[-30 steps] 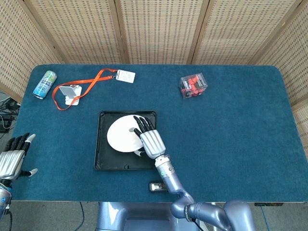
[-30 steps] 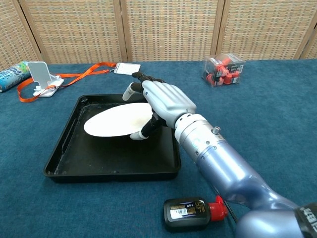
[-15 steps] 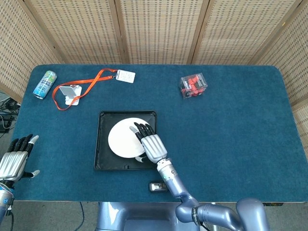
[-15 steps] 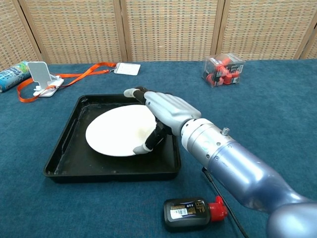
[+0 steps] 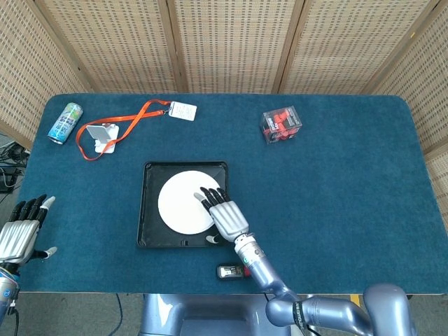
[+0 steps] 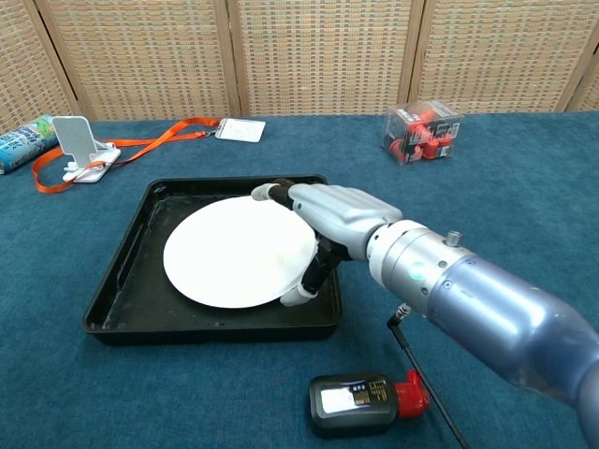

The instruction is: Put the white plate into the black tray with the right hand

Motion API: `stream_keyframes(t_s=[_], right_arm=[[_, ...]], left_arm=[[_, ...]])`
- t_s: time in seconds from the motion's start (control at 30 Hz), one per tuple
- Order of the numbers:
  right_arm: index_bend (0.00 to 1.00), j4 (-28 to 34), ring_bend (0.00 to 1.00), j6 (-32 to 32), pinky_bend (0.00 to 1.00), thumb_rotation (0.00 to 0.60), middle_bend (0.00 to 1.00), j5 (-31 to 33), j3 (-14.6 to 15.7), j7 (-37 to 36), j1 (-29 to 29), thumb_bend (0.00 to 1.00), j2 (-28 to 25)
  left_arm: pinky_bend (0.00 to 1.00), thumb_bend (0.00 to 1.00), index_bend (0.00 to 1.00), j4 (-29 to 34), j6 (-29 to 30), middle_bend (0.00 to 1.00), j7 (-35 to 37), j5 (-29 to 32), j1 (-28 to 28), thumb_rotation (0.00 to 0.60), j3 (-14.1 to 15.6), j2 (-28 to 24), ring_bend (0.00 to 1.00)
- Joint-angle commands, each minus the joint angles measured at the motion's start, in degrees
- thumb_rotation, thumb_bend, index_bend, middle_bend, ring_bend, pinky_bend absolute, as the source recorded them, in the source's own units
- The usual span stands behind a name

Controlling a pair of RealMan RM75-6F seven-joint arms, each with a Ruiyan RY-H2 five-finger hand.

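plate in tray, right hand beside

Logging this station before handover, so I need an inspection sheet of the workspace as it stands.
Surface: blue cloth table.
Job's things: white plate lies inside the black tray.
Clutter: can, orange lanyard with badge, white phone stand, clear box of red parts, small black bottle with red cap.
Hands: right hand at the plate's right edge, fingers over the rim, thumb beside it; whether it grips, cannot tell. Left hand holds nothing, fingers apart.
Cables: thin black cable by the bottle.
Surroundings: woven screen panels.
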State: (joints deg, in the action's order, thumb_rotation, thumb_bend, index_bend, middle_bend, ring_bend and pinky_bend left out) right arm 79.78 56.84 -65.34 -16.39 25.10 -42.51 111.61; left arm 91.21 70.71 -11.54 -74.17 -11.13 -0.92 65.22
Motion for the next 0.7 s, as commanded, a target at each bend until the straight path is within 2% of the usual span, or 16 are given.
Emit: stream_keyframes(t_s=[0.03,0.2,0.47,0.53,0.7], right_arm=[[0.00,3.38,0.00,3.54,0.00,0.600,0.00,-1.63,1.71,1.64,2.49,0.00,-5.10],[0.00,7.65,0.00,9.13,0.00,0.600,0.00,-5.52,3.24,-1.67,6.79,0.00,-12.53],[0.00,8.92,0.00,16.06,0.00,0.600,0.00,-9.39,6.23,-5.67,13.18,0.00,-21.39],[0.00,8.16,0.00,19.16,0.00,0.600,0.00,-11.02,8.92,-8.16,16.80,0.01,-24.30],[0.00,4.59,0.00,24.25,0.00,0.600,0.00,-15.69,14.23,-11.77,22.40,0.04,-27.36]], left_arm=[[0.00,0.00,0.00,-0.29,0.35,0.00,0.46,-0.02,0.11,0.600,-0.18,0.17,0.00],[0.00,0.00,0.00,-0.39,1.33,0.00,1.14,-0.83,0.31,0.600,-0.34,0.43,0.00],[0.00,0.00,0.00,-0.26,2.98,0.00,0.89,-1.80,0.74,0.600,-0.46,0.75,0.00],[0.00,0.00,0.00,-0.18,3.78,0.00,0.60,-2.34,0.94,0.600,-0.47,0.88,0.00],[0.00,0.00,0.00,0.25,5.43,0.00,-0.13,-3.89,1.35,0.600,-0.24,1.15,0.00]])
